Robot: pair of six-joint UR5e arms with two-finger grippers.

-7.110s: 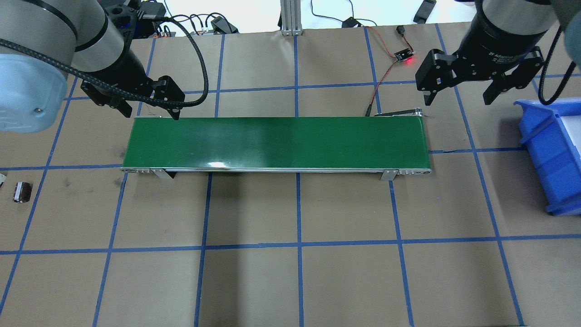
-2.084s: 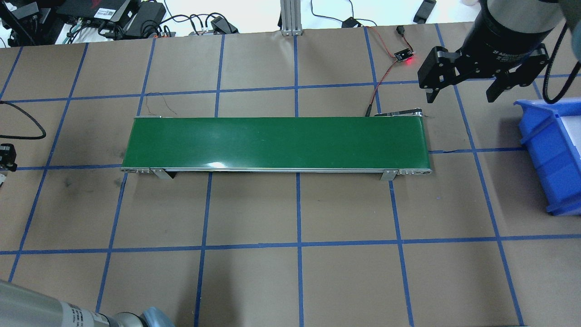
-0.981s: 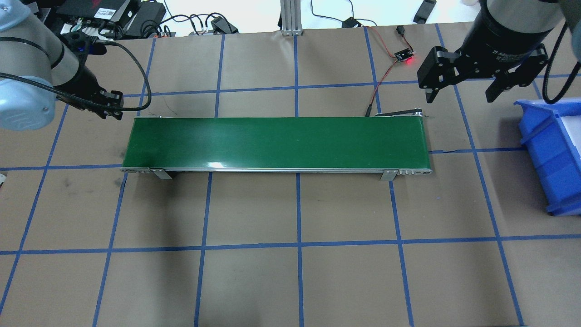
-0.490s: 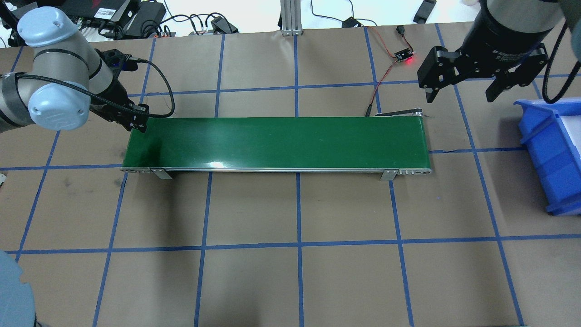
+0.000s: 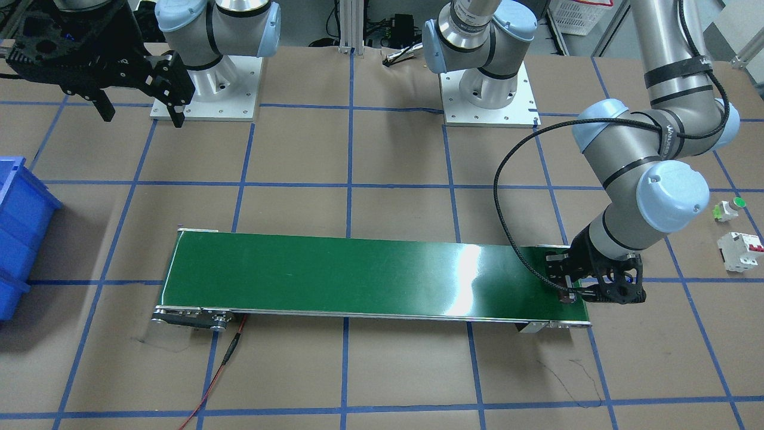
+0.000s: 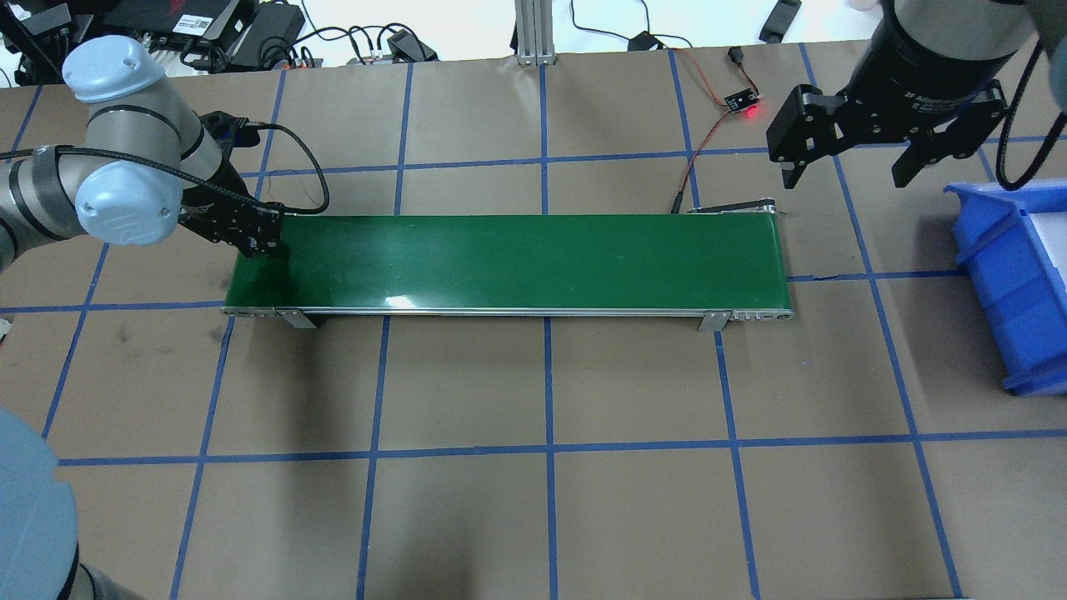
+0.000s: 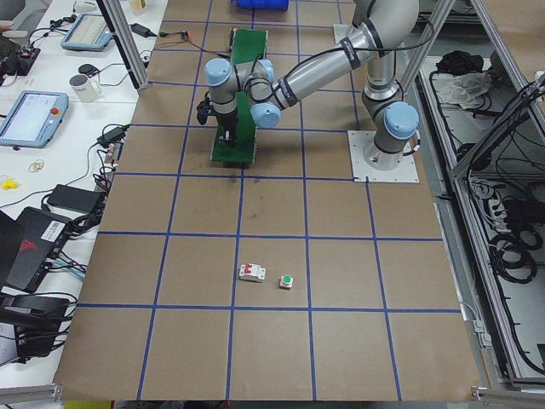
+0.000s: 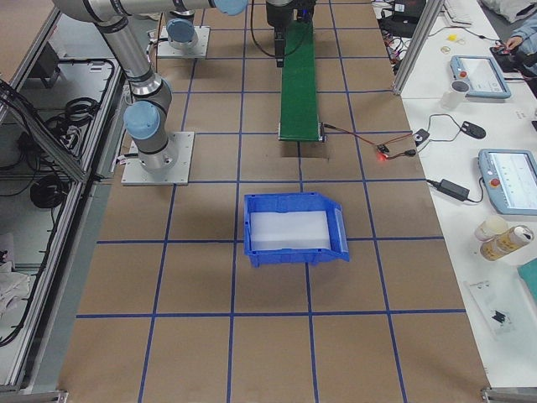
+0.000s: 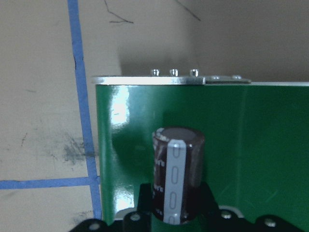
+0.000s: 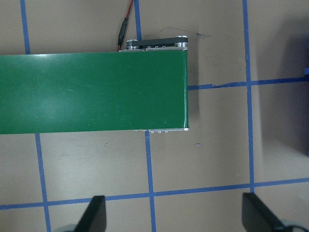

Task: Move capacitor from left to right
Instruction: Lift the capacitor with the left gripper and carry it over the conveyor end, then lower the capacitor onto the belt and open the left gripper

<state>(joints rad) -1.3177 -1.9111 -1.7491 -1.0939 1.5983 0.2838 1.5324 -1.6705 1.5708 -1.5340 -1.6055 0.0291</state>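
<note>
Snugly, left gripper [image 6: 260, 240] clasps glossy cylindrical capacitor [image 9: 177, 179].

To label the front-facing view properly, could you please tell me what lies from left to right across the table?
Blue plastic bin → long green conveyor belt → black left gripper at the belt's end → white boxy breaker with red marks.

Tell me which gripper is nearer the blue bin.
Right. The right gripper hangs open just beside the blue bin, past the conveyor's end. The left gripper is at the conveyor's opposite end, holding the capacitor.
</note>
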